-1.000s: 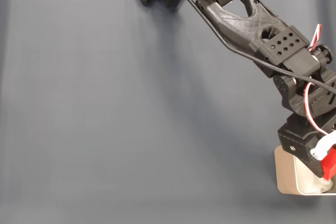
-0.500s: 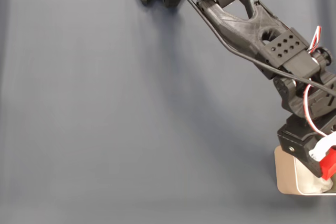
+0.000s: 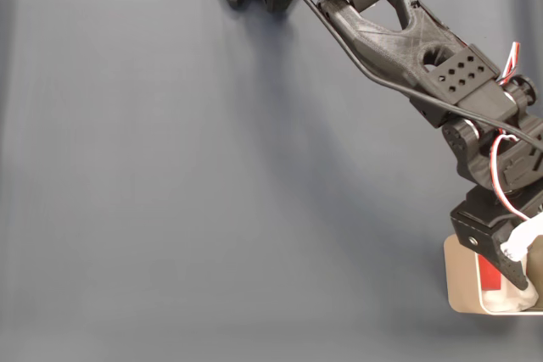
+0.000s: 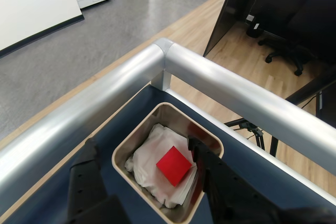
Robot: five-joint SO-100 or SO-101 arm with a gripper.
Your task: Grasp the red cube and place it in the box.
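Nearest the wrist camera, the tool [image 4: 144, 182] is seen spread apart and released, its two dark fingers [image 4: 86, 182] straddling the box [image 4: 207, 136] with nothing held between them. Just beyond, the red cube [image 4: 174, 165] is found lying free on the white paper lining [image 4: 149, 153] inside the box. Farther off, beyond the tabletop [image 3: 212, 175], nothing obstructs, so a straight upward withdrawal is judged best, with the rim left untouched.
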